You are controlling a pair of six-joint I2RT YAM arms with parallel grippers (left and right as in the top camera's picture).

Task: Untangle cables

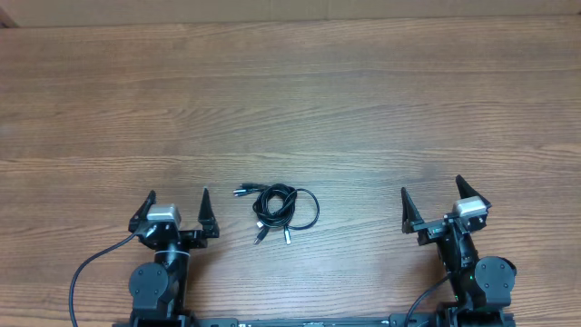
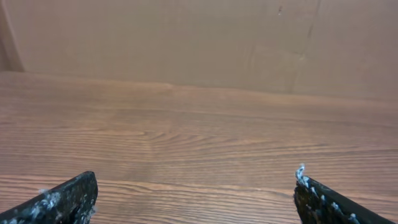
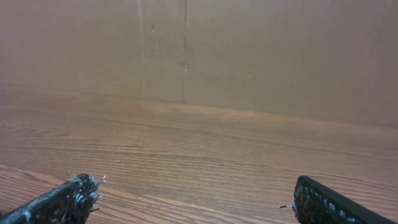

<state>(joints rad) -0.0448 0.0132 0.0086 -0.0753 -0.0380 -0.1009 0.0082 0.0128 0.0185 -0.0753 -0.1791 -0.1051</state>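
Note:
The cables (image 1: 283,211) lie coiled in a small black bundle on the wooden table (image 1: 290,100), between the two arms, with silver-tipped plug ends sticking out at the left and bottom. My left gripper (image 1: 178,198) is open and empty, to the left of the bundle. My right gripper (image 1: 430,190) is open and empty, well to the right of it. The left wrist view shows only the open fingertips (image 2: 196,186) over bare wood. The right wrist view shows the same (image 3: 194,190). The cables do not show in either wrist view.
A plain brown wall (image 2: 199,43) stands behind the far edge of the table. Thick black wires (image 1: 86,272) run from the arm bases at the near edge.

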